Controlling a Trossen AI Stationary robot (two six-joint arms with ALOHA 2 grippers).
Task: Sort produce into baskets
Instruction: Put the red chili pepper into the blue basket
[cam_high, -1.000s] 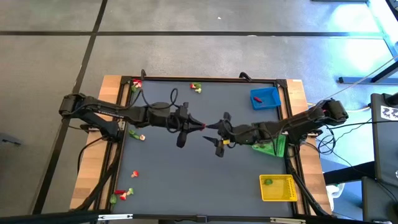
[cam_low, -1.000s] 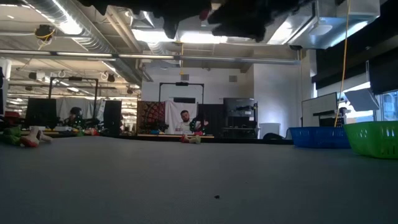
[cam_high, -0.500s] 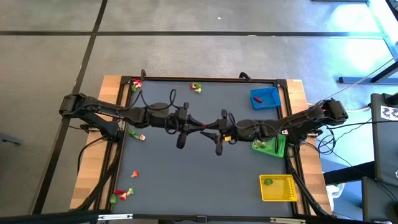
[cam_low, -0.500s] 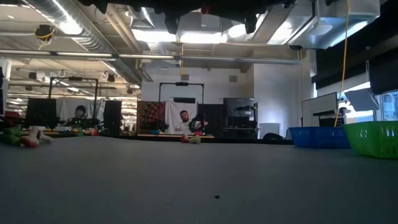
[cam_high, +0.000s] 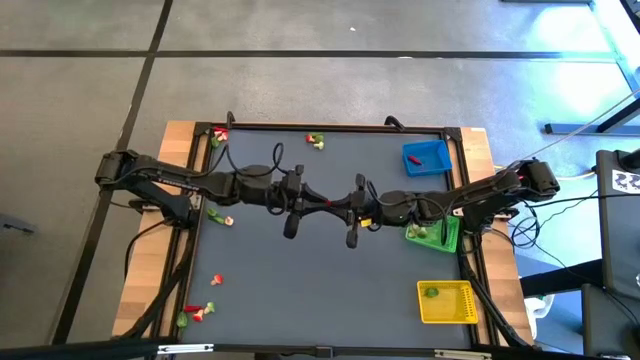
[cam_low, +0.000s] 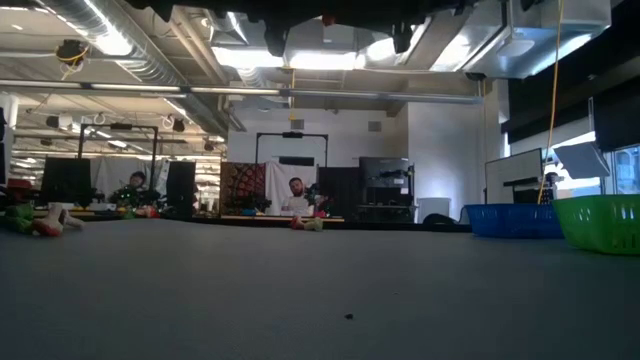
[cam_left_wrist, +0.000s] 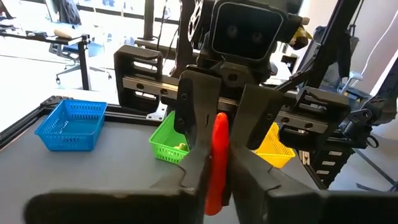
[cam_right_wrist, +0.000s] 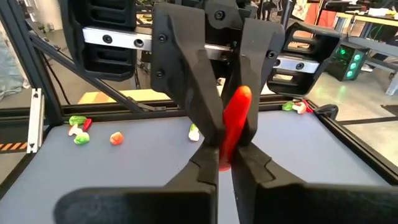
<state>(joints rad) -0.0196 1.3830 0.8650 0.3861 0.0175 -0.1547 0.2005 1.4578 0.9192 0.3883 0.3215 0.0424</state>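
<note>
A: We start at the left edge of the table (cam_high: 300, 290), where loose produce lies: a red and green cluster (cam_high: 197, 313) at the near-left corner, one small red piece (cam_high: 216, 280) just above it, a whitish and green piece (cam_high: 222, 219) beside the left arm, and another cluster (cam_high: 217, 134) in the far-left corner.

B: And we see the left gripper (cam_high: 322, 203) reaching in over the middle of the table, fingers closed on a red pepper (cam_left_wrist: 217, 160). Its wrist view shows that pepper upright between both sets of fingers.

A: Right, because the right gripper (cam_high: 340, 206) meets it tip to tip. We see its fingers (cam_right_wrist: 186, 74) pressed on the same red pepper from the other side. Both grippers clamp it at once, well above the tabletop.

B: In the low view we only catch the dark undersides of the arms at the top; the table below them is bare there.

A: Moving right, a small red and green pair (cam_high: 316, 142) sits by the far edge. Then the blue basket (cam_high: 426, 158) at the far right, something red inside.

B: The green basket (cam_high: 433, 234) lies partly under the right arm, with a green piece in it. Nearest the right front corner, the yellow basket (cam_high: 446, 302) holds one green piece (cam_high: 431, 292).
</note>
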